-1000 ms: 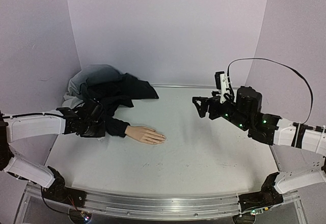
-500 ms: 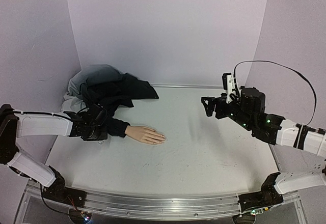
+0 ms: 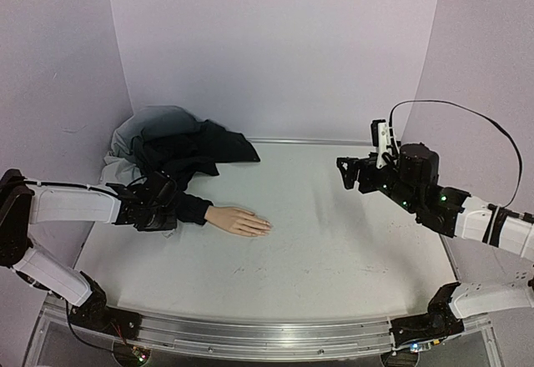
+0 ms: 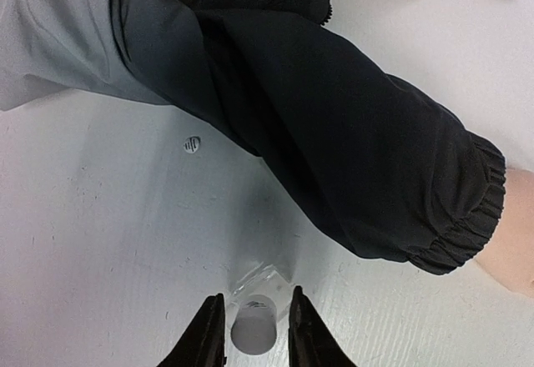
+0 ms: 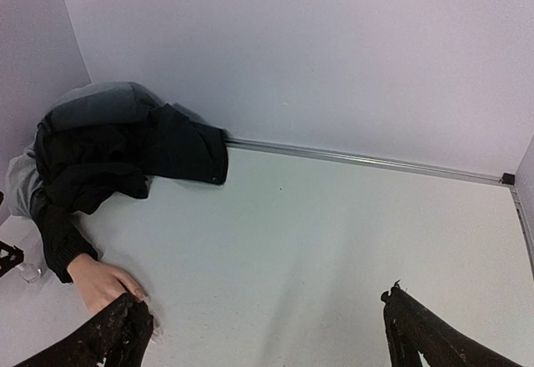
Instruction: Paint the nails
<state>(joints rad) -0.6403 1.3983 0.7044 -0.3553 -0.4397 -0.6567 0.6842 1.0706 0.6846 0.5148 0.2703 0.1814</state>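
The pale peach mannequin hand (image 3: 240, 221) lies flat on the table and comes out of a dark sleeve (image 3: 190, 208). Its nails (image 3: 265, 227) are too small to make out. The right wrist view shows the hand (image 5: 104, 282), its fingertips partly behind my own finger. My left gripper (image 3: 163, 208) is low beside the sleeve (image 4: 359, 167). It is open, its fingers astride the grey cap of a small clear bottle (image 4: 253, 329), with a thin gap on each side. My right gripper (image 3: 350, 173) is wide open and empty in the air at the right (image 5: 267, 338).
A heap of dark and grey clothing (image 3: 179, 146) lies at the back left, against the wall. A metal rail (image 5: 367, 161) runs along the table's far edge. A small screw hole (image 4: 192, 144) marks the tabletop near the sleeve.
My right gripper has drawn back to the right, away from the table's middle. My left gripper has shifted slightly right, closer to the sleeve. The hand has not moved.
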